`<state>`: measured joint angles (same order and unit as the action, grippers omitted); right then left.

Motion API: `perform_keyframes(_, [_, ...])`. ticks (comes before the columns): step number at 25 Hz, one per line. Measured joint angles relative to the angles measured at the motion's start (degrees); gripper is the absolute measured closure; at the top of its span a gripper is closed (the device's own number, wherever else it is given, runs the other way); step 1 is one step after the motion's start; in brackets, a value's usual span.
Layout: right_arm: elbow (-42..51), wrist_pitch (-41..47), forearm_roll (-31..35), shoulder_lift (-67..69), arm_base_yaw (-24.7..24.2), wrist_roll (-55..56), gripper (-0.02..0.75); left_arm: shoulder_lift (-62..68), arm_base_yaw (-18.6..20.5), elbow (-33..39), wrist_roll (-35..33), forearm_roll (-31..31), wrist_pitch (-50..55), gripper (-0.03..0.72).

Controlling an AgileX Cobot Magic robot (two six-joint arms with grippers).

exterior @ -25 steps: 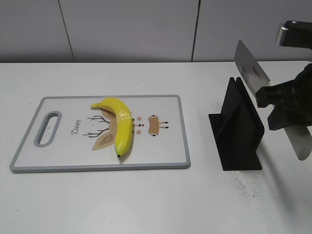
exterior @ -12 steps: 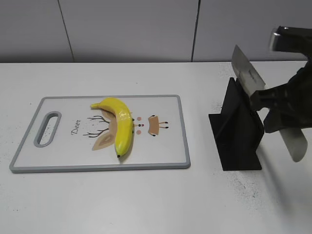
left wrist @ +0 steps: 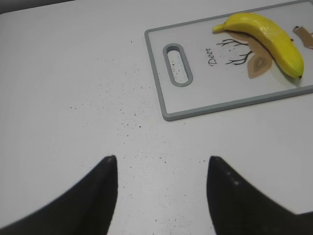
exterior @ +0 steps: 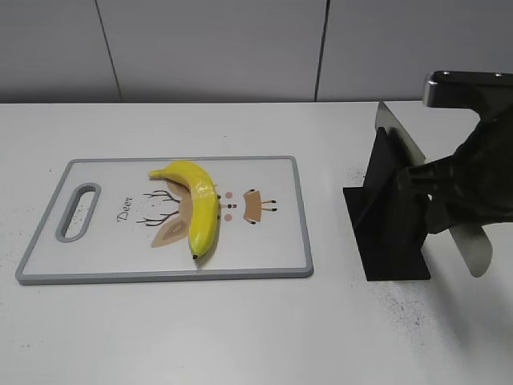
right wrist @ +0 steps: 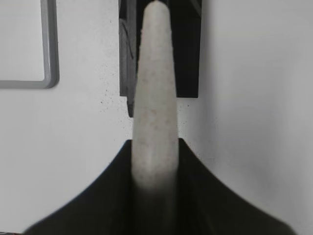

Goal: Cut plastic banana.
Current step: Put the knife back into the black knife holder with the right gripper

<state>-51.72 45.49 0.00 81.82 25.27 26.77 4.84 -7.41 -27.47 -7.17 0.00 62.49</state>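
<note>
A yellow plastic banana lies on a white rectangular cutting board with a grey rim, left of centre in the exterior view. Its stem end points toward the upper left and its dark tip toward the board's lower edge. It rests across a brown deer drawing. The board's oval handle slot sits at the far left end. The board lies flat on a white table speckled with fine dark specks.

At the right of that view, a black plastic knife stand sits on the table, well apart from the board. The right gripper, a black bulk at the right edge, is clamped on a knife with a grey blade and a pale handle. The blade slants up toward the top of the stand and the handle hangs low at the right. In the right wrist view the pale handle runs up the middle between the closed dark fingers, with the stand behind it at the top.

In the left wrist view the left gripper hovers over bare table at the bottom of the frame. Its two dark fingertips are spread apart with nothing between them. The board and banana lie in the upper right, well away from it.
</note>
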Motion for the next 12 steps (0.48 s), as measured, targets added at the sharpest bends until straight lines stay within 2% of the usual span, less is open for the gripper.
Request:
perform_keyframes(1, [0.0, -0.9, 0.0, 0.0, 0.0, 0.0, 0.525, 0.0, 0.0, 0.0, 0.0, 0.0, 0.0, 0.135])
perform_keyframes(4, [0.0, -2.8, 0.0, 0.0, 0.0, 0.0, 0.313, 0.0, 0.0, 0.0, 0.0, 0.0, 0.0, 0.135])
perform_keyframes(6, [0.0, -3.6, 0.0, 0.0, 0.0, 0.0, 0.206, 0.0, 0.0, 0.0, 0.0, 0.0, 0.0, 0.135])
perform_keyframes(8, [0.0, -3.8, -0.4, 0.0, 0.0, 0.0, 0.158, 0.0, 0.0, 0.0, 0.0, 0.0, 0.0, 0.135])
perform_keyframes(12, [-0.3, -3.8, -0.7, -0.2, 0.0, -0.3, 0.134, 0.0, 0.0, 0.0, 0.0, 0.0, 0.0, 0.135])
